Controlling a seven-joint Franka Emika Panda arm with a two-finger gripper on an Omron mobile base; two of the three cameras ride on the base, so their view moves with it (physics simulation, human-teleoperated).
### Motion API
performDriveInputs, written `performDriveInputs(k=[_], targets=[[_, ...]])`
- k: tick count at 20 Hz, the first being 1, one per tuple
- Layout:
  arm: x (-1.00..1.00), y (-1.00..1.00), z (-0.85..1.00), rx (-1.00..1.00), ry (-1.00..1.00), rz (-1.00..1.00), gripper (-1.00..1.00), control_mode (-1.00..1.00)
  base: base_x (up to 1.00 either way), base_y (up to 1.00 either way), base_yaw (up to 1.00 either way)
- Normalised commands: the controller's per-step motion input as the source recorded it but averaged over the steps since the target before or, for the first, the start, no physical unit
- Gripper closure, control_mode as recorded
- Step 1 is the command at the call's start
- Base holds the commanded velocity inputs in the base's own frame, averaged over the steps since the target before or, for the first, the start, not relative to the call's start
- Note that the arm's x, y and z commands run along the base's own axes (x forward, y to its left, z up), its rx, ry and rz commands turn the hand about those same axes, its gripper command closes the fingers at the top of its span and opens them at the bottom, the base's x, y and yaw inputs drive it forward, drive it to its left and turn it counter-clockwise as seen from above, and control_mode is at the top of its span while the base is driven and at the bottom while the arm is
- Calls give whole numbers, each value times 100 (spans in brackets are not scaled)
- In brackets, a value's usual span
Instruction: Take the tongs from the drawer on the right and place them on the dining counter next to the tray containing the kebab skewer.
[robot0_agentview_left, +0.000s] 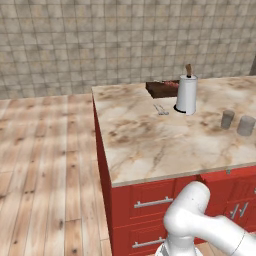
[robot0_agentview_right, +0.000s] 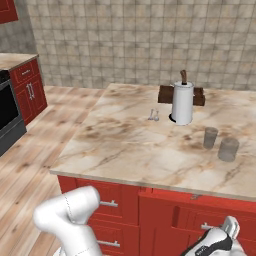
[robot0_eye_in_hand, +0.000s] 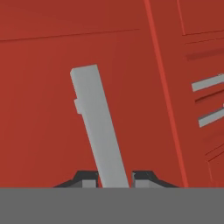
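The dining counter (robot0_agentview_left: 150, 145) is taking up most of both base views, its veined marble top sitting over a red cabinet base. At its far edge the tray (robot0_agentview_left: 162, 89) is lying partly behind the upright paper towel roll (robot0_agentview_left: 186, 94). Two small grey cups (robot0_agentview_left: 236, 122) are standing near the right side, and a small silvery utensil (robot0_agentview_left: 161, 109) (not the tongs) is lying just in front of the tray.

Down at the cabinet face, the arm is reaching low to the right. In the hand view the red drawer front (robot0_eye_in_hand: 52, 109) is facing the camera, and the gripper (robot0_eye_in_hand: 114, 177) is clamping narrowly onto the grey drawer handle (robot0_eye_in_hand: 98, 127), a fingertip (robot0_eye_in_hand: 87, 177) pressing on each side of the bar.

The tongs are most likely lying inside this drawer, behind the front panel and so beyond the fingers along the hand's line of sight. Their long axis cannot be told from here. Reaching them is probably going to depend on drawing the handle straight back toward the base first.
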Motion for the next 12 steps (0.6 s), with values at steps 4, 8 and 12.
performDriveInputs(k=[4,8,12], targets=[[-50,-13,0,0,0,-2,100,-100,0,0,0],[-48,-13,0,0,0,-2,100,-100,0,0,0],[-47,-13,0,0,0,-2,100,-100,0,0,0]])
